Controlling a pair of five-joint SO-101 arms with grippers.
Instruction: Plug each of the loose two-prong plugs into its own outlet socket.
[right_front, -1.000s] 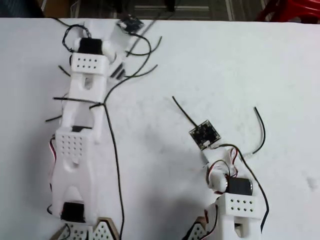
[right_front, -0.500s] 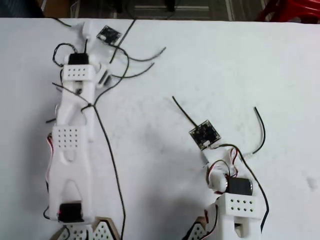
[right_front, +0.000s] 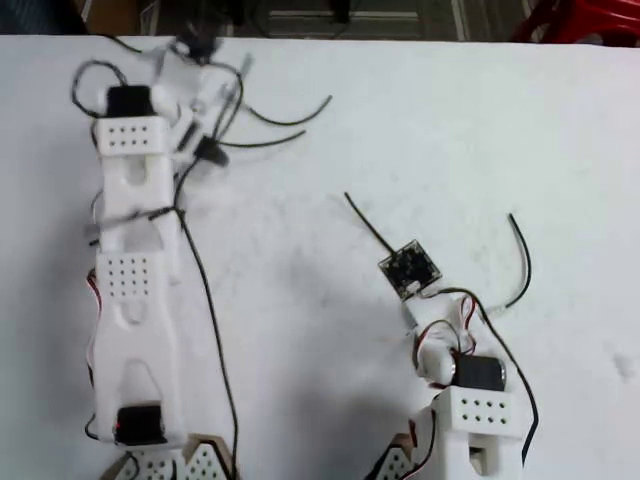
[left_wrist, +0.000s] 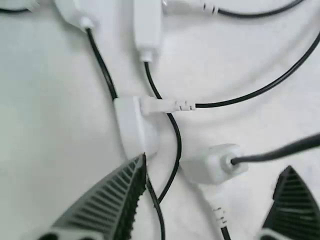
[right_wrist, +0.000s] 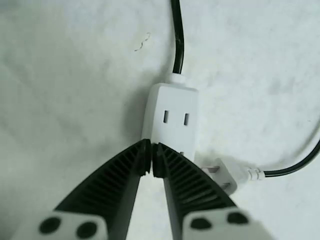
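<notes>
In the high view, the white table (right_front: 300, 330) is carrying both arms. The left arm (right_front: 130, 290) is stretching from seven o'clock on the tabletop up to about eleven o'clock. There its far end is sitting among a tangle of black cords (right_front: 290, 122), too blurred to read. The right arm (right_front: 470, 405) is sitting at five o'clock, with its wrist circuit board (right_front: 410, 268) pointing toward the table's middle. A loose black cord (right_front: 520, 260) is curving at three o'clock.

In the left wrist view, the left gripper (left_wrist: 216, 167) is standing with its ribbed fingers (left_wrist: 115, 200) wide apart and gripping nothing. A white outlet socket is lying on the table between them, touching neither, and its dark lead (left_wrist: 280, 150) is running off past one finger. The tip of the other finger is sitting against a white block (left_wrist: 135, 127). A ribbed white cord end (left_wrist: 170, 105) is meeting that block's side, and I cannot tell whether it is plugged in.

In the right wrist view, the right gripper (right_wrist: 151, 161) is resting with its tips pressed together and nothing between them, right at the near edge of the outlet socket (right_wrist: 172, 117). The socket is lying flat with both slots facing up and bare. Taking its black cable (right_wrist: 177, 40) as twelve, the two-prong plug (right_wrist: 230, 176) is lying loose just beside its five o'clock corner, with its prongs toward the socket.
</notes>
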